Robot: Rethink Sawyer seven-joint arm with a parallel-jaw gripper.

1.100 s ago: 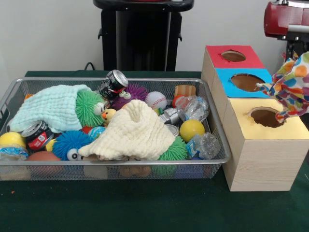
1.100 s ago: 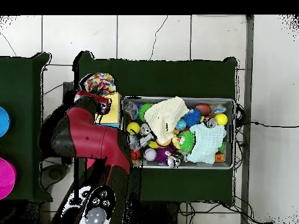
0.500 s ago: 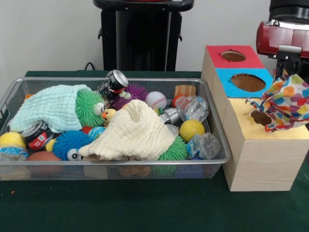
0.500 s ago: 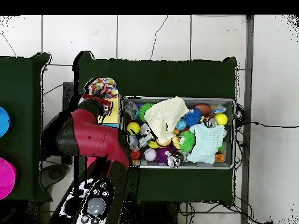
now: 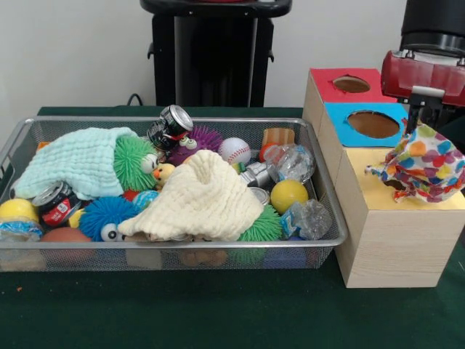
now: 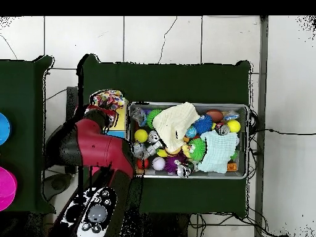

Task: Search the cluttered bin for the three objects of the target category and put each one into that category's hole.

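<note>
I'm in a robot test lab, not a home. My pedestal [image 5: 216,51] stands at a table under green cloth [image 5: 218,313], with a wire bin [image 5: 320,182] of mixed toys, a wooden sorting box [image 5: 392,243] with coloured holes, bare tiled floor [image 6: 185,37] and loose cables [image 6: 278,131].

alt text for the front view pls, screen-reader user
A red robot arm lowers a multicoloured spotted cloth onto the hole of the yellow-topped box. Beside it, a wire mesh bin is crammed with balls, cans, spiky toys and two folded cloths.
</note>
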